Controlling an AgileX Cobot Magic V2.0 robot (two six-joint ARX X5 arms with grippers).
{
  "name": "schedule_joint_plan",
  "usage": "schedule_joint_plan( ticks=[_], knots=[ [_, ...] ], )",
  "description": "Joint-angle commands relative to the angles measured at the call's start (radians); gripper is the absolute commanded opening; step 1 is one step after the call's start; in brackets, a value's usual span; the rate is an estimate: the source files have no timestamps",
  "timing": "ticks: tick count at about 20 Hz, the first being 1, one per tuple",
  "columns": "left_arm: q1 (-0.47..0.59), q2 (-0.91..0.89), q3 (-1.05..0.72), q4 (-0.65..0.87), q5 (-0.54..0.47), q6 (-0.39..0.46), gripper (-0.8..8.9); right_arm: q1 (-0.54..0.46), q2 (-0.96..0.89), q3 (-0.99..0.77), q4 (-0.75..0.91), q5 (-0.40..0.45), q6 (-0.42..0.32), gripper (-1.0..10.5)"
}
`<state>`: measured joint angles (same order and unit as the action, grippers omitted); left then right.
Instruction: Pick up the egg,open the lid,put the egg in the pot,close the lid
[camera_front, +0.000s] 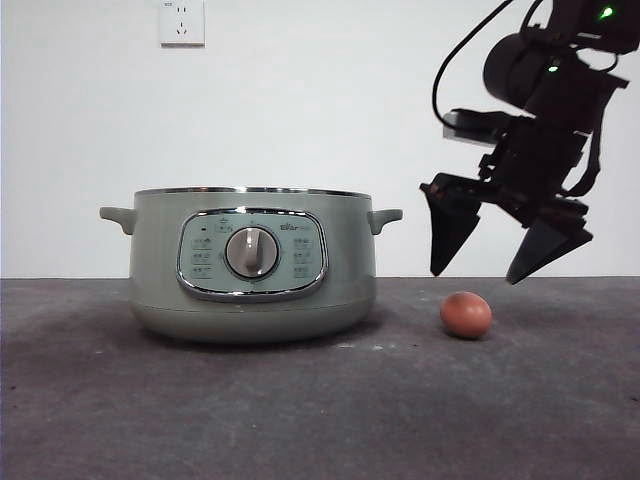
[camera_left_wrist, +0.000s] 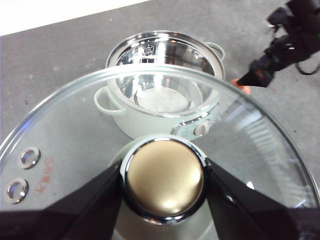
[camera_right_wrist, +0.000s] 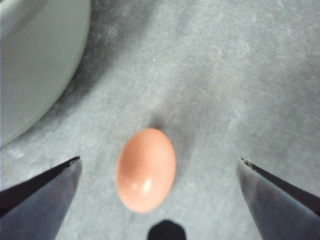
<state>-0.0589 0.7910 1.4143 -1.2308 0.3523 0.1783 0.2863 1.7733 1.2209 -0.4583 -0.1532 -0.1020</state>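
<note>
Right now the right gripper (camera_front: 475, 272) hangs wide open just above the egg (camera_front: 466, 314), while the left gripper (camera_left_wrist: 164, 176) holds the lid (camera_left_wrist: 60, 130) up off the pot (camera_front: 252, 265).

Looking from the right wrist, the egg (camera_right_wrist: 146, 169) lies on the grey table (camera_front: 300, 410) between the two spread jaws, a little nearer one than the other, its long axis running roughly along the line of the jaws' reach rather than across the gap, so they would close on its narrow sides. It sits just beside the pot, apart from it. I'd say a straight descent is what's needed next. The left jaws are clamped on the lid's knob (camera_left_wrist: 164, 177), and the pot (camera_left_wrist: 165, 75) stands open and bare inside beneath it.
</note>
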Motion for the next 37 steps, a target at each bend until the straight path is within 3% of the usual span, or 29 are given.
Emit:
schedule_joint_plan(
  ticks=[1,6,12,19,24,30,37],
  knots=[
    [0.003,-0.04,0.006,0.021,0.013,-0.013,-0.06,0.021,0.049,0.014,0.0,0.005,-0.007,6.3],
    [0.003,-0.067,0.006,0.0,0.001,-0.013,-0.06,0.047,0.095,0.014,-0.008,0.063,-0.002,6.1],
    [0.003,-0.067,0.006,-0.003,-0.016,-0.013,-0.07,0.048,0.097,0.014,-0.022,0.082,0.022,2.3],
    [0.003,-0.067,0.006,-0.003,-0.017,-0.013,-0.07,0.048,0.097,0.014,-0.039,0.078,0.024,0.0],
    [0.003,-0.067,0.006,-0.004,-0.016,-0.014,-0.07,0.048,0.074,0.014,-0.045,0.076,0.032,-0.1],
    [0.003,-0.067,0.006,-0.003,-0.015,-0.014,-0.07,0.048,-0.124,0.034,-0.09,0.076,0.074,-0.1],
    [0.003,-0.066,0.006,-0.003,-0.012,-0.018,-0.07,0.098,-0.215,0.261,-0.14,0.036,0.074,-0.1]
  ],
)
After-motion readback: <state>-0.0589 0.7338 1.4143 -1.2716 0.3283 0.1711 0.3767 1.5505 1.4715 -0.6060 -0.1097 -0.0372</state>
